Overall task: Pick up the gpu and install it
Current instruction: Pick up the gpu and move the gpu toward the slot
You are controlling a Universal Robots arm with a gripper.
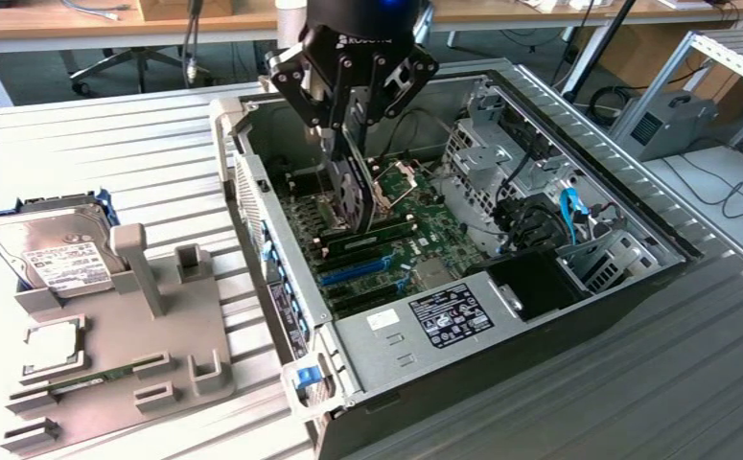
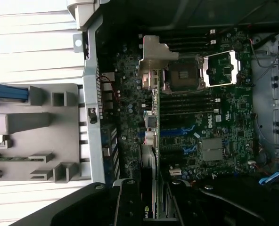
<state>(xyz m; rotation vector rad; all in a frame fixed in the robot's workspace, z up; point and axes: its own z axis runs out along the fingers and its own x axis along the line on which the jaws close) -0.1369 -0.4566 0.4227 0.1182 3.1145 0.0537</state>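
the gripper [image 1: 352, 123] pinches the gpu [image 1: 353, 190], its jaws closed on the card's upper edge. the card hangs edge-down inside the open computer case [image 1: 627, 220], over the green motherboard [image 1: 412, 240]. the case lies on a ribbed pale metal table [image 1: 115, 144]. at the exterior view's left, a grey holder [image 1: 128, 326] carries a hard drive [image 1: 52, 254]. wooden desks [image 1: 77, 19] and an office chair [image 1: 134, 67] stand behind.

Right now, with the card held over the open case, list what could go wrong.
1. The gpu hangs edge-down in the end effector above the motherboard; lowered off line with the blue slots, it could strike neighbouring components.
2. Gripped only near its upper edge, it might tilt when pressed.
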